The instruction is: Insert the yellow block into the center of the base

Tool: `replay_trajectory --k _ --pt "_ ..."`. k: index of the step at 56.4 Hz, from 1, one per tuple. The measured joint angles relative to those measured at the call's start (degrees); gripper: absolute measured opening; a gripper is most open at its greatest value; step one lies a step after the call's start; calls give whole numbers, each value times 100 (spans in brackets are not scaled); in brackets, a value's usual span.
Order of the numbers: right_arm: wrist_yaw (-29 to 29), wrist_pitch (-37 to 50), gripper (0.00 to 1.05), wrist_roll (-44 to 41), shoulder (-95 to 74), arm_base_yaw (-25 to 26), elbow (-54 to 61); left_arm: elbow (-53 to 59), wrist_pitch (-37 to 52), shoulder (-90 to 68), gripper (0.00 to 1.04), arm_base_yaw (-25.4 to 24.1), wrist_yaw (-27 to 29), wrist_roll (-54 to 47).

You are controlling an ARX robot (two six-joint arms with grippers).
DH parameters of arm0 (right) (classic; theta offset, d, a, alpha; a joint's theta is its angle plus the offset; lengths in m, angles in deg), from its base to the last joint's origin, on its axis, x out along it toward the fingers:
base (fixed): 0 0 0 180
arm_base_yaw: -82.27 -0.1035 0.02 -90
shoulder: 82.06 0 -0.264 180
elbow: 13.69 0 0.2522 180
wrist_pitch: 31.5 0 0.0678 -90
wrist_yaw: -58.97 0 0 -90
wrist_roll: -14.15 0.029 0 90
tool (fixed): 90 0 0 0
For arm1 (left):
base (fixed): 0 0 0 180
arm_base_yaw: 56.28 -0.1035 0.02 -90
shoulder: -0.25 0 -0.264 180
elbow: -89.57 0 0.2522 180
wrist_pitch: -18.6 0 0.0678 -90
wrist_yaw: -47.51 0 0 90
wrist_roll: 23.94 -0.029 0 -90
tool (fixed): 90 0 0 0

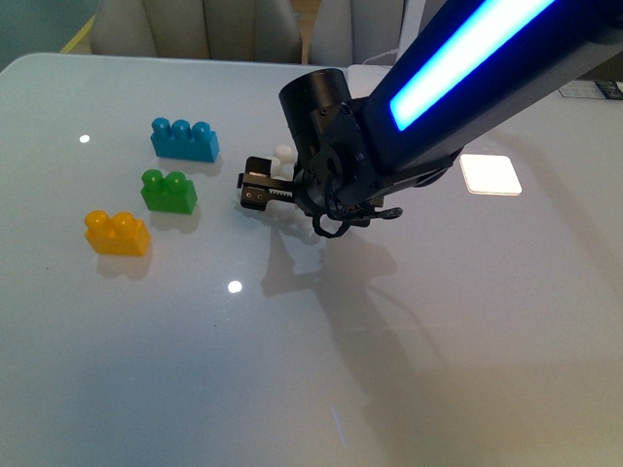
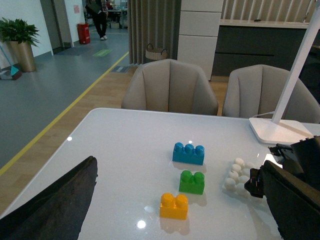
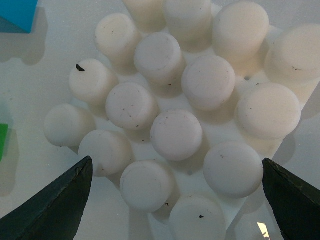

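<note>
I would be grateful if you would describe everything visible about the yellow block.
The yellow block is a small yellow-orange brick of glossy plastic with two round studs on top. It sits upright, studs up, on the white table. Of the three bricks it is the one closest to the robot, with the green brick next and the blue brick beyond. It stands apart from the green brick. Only the table touches it, and nothing grips it.

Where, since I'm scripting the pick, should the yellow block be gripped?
Pinch the yellow block across its flat long walls, below the studs, coming down from above. It sits upright on the table, clear of the green brick, so both walls look free.
</note>
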Motion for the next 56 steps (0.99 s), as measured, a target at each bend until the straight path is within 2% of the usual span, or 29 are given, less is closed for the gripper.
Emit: replay_trajectory --k 5,17,34,45,56 --pt "175 153 96 13 98 55 262 0 0 0 97 0 0 0" --pt "105 935 96 -70 398 173 1001 0 0 0 97 0 0 0" --pt "-24 2090 96 -136 1325 713 2675 0 0 0 97 0 0 0" --pt "192 3248 96 -868 3412 1196 4568 0 0 0 97 0 0 0" --pt "525 3565 96 -1397 5062 1792 5976 0 0 0 97 0 0 0"
